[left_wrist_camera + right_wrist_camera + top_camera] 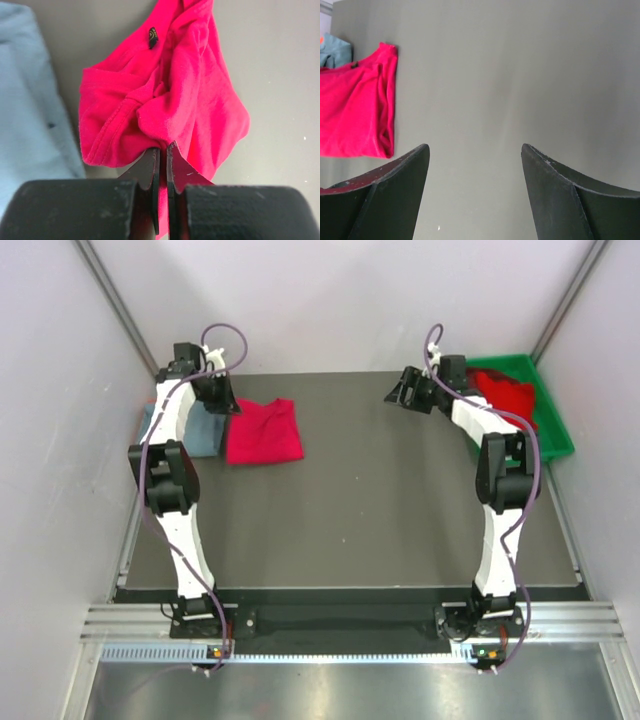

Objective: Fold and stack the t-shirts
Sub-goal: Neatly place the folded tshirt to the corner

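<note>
A bright red t-shirt [263,432] lies folded at the back left of the dark table. My left gripper [226,405] is at its left edge, and in the left wrist view it [163,146] is shut on a bunched fold of the red t-shirt [175,95]. A grey-blue t-shirt [203,430] lies just left of the red one, partly under the left arm, and shows as the grey-blue t-shirt [25,105] beside the grip. My right gripper [396,395] hovers open over bare table at the back right, right gripper [474,147] with nothing between its fingers.
A green plastic bin [553,415] stands at the back right corner with a darker red t-shirt [505,393] inside, right behind the right arm. Grey walls close in on both sides. The red t-shirt [355,110] is far left in the right wrist view.
</note>
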Controlling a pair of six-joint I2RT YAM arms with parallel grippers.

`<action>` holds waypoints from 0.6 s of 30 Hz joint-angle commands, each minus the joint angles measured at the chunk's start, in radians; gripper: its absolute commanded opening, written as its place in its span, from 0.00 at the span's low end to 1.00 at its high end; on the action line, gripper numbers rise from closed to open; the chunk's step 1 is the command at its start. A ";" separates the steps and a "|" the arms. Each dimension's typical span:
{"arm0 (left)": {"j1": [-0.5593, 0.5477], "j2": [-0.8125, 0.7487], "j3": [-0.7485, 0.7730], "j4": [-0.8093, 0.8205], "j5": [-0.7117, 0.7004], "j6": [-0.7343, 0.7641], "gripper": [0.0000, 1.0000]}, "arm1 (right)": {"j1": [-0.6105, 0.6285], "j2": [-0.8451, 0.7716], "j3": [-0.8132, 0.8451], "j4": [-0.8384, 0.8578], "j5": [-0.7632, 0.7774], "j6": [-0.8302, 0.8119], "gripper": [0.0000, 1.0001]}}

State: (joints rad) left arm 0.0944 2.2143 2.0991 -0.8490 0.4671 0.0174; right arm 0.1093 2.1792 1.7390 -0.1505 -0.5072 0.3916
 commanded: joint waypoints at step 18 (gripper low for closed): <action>0.056 -0.107 0.170 -0.030 -0.180 0.116 0.00 | 0.006 -0.127 -0.058 0.045 -0.008 -0.017 0.75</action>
State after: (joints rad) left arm 0.1341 2.1735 2.2135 -0.8974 0.3050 0.1093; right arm 0.1093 2.1265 1.6886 -0.1417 -0.5091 0.3859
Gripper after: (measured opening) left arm 0.041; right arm 0.746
